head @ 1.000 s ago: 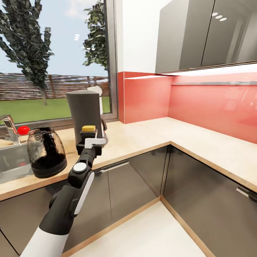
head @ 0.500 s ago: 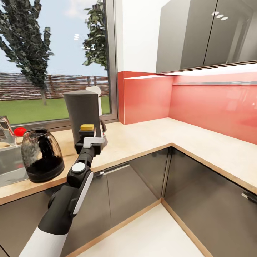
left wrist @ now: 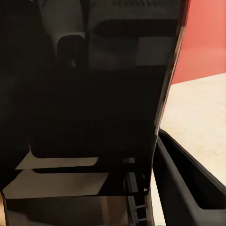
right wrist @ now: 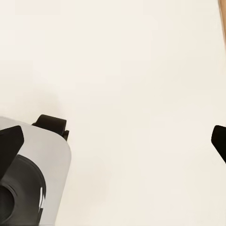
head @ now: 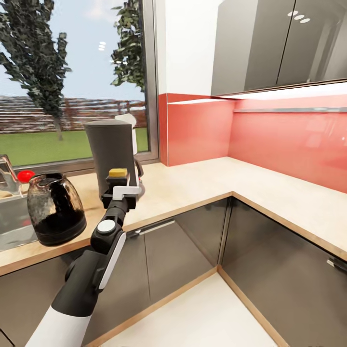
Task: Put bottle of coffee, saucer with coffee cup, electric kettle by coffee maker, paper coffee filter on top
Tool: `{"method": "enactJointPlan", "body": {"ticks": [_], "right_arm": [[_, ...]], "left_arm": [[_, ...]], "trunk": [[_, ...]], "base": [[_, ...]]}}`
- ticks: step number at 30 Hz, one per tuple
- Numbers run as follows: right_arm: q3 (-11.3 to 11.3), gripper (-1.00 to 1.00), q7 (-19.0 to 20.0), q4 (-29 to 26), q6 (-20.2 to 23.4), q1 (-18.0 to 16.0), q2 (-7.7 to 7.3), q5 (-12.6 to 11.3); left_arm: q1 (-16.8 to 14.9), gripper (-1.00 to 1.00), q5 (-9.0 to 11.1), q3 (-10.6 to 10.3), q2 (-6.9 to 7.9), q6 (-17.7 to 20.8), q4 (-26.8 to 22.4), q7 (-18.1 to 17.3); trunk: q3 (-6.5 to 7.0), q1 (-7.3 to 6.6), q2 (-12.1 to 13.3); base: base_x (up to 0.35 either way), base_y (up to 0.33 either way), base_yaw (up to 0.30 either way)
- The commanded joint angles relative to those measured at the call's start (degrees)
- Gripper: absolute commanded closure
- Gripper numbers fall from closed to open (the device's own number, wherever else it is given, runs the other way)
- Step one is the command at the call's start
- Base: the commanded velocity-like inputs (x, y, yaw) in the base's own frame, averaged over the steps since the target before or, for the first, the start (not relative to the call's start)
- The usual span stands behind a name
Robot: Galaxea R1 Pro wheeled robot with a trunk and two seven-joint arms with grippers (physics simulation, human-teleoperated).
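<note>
- The kitchen countertop (head: 202, 185), pale beige wood-look and L-shaped, runs over glossy dark grey cabinets (head: 188, 246).
- The coffee maker (head: 110, 154), a tall dark grey column, stands at 12 o'clock of the left gripper (head: 120, 188).
- The electric kettle (head: 54, 208), dark and glassy, sits at the gripper's 9 o'clock.
- The left gripper is clamped on the bottle of coffee (head: 118, 172), whose yellow cap shows above the fingers, just before the coffee maker.
- The right gripper (right wrist: 113, 141) has its fingertips spread wide, holding nothing.

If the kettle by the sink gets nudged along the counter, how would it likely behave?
The electric kettle is squat and widest at its base, so it would probably slide rather than tip. Its glassy body looks slippery and possibly fragile. The dark lower half may be liquid, which would add weight.
</note>
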Motion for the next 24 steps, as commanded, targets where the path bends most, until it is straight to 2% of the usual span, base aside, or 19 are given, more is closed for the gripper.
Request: {"method": "enactJointPlan", "body": {"ticks": [1, 24], "right_arm": [[0.09, -1.0, -0.03, -0.1, -0.04, 0.03, -0.02, 0.2], [0.09, -1.0, -0.03, -0.12, -0.04, 0.03, -0.02, 0.2]], "left_arm": [[-0.05, 1.0, -0.35, -0.09, 0.0, 0.42, 0.02, 0.13], [-0.05, 1.0, -0.35, -0.08, 0.26, 0.4, 0.14, 0.14]], "trunk": [[-0.13, 0.0, -0.03], [-1.88, 0.0, -0.03]], "base": [[0.0, 0.0, 0.0], [0.0, 0.0, 0.0]]}}
